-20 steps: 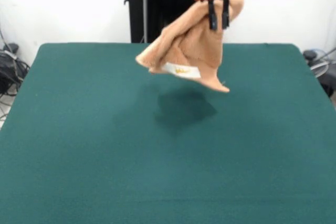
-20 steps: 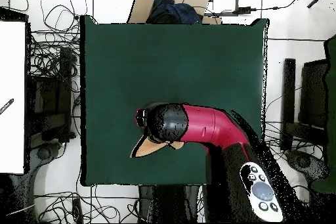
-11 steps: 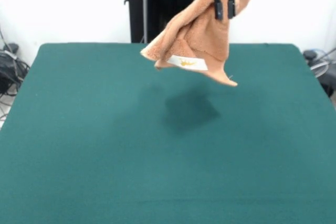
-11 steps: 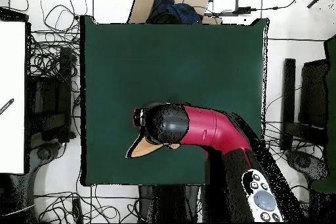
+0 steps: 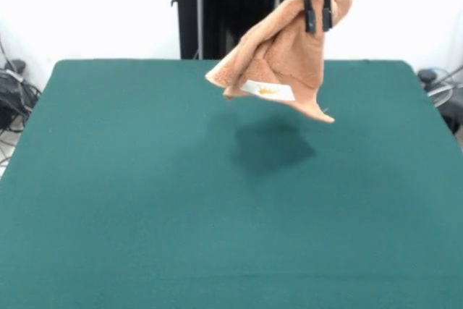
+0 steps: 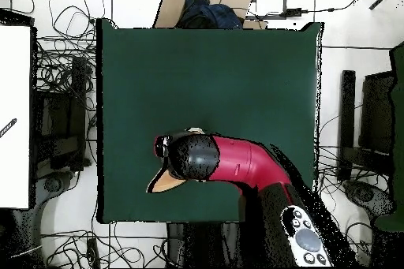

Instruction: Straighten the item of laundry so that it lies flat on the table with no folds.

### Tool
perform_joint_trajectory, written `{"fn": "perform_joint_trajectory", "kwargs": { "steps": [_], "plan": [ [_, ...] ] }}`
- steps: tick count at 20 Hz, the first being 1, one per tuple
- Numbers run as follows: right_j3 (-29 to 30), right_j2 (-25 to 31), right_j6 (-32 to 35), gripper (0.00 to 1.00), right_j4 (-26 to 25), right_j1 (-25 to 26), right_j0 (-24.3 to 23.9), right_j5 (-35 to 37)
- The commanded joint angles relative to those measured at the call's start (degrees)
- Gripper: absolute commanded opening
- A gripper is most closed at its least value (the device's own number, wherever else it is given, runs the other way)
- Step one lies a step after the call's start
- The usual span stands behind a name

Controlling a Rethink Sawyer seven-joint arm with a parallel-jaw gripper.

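The item of laundry (image 5: 278, 70), an orange-tan towel with a small white label, hangs bunched and folded in the air above the far right part of the table (image 5: 145, 200). My gripper (image 5: 318, 19) is shut on the towel's upper edge, its black fingers (image 5: 309, 12) pinching the cloth just below the red hand. The towel casts a dark shadow on the green top beneath it. In the overhead view the red arm (image 6: 237, 161) covers most of the towel, and only a tan corner (image 6: 167, 181) sticks out near the table's lower left edge.
Green cloth spreads wide in front of and left of the hanging towel. A black stand (image 5: 217, 9) rises behind the table. Cables (image 6: 55, 69) lie on the floor around it, and a cardboard box (image 6: 205, 4) sits beyond one edge.
The gripper has carried the towel up and to the right in the front view. The towel's shadow has shifted right with it. The grip has stayed shut.
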Motion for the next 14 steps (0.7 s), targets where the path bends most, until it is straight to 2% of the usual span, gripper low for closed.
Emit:
{"fn": "perform_joint_trajectory", "kwargs": {
  "steps": [1, 10, 14],
  "plan": [
    [4.5, 1.8, 9.0, 0.0, 1.6, 2.2, 2.8, -4.7],
    [-6.6, 2.9, -7.2, 0.0, -4.9, 8.5, -6.6, 5.8],
    [-8.6, 4.4, -8.5, 0.0, -6.6, 10.3, -8.0, 7.4]
  ]
}}
